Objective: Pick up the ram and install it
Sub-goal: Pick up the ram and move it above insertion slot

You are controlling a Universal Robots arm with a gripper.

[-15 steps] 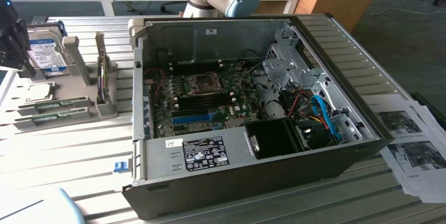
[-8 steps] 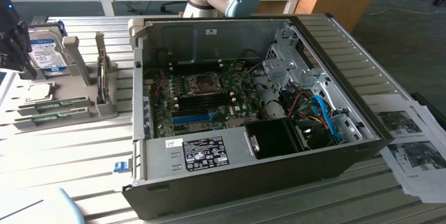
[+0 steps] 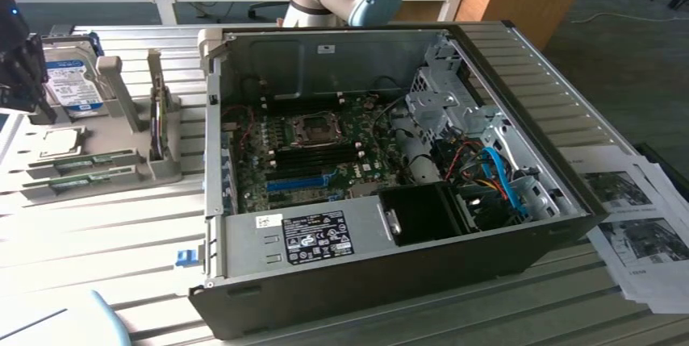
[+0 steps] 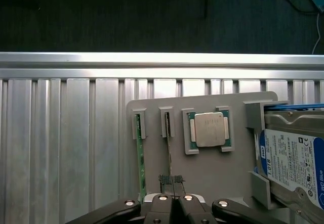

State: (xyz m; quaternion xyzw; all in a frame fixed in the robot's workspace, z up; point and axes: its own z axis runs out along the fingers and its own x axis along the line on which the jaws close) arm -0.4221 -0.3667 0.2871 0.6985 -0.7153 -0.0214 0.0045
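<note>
The ram [image 4: 140, 158] stands on its long edge in a slot of the grey holder [image 4: 212, 178] on the tabletop [image 4: 76, 133], near the processor chip [image 4: 210, 129]; judge it light, stiff, thin and brittle. Pinch it across its flat faces, mid-length at the exposed edge, squarely and gently. Your claw [image 4: 172, 179] hovers over the holder, clenched, with nothing seen in it.

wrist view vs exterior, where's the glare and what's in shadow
Wrist view: a hard glare band runs along the ribbed aluminium table at its edge rail, and the floor beyond is nearly black. Exterior view: daylight streaks the same table, while the open black computer case is dim inside.
</note>
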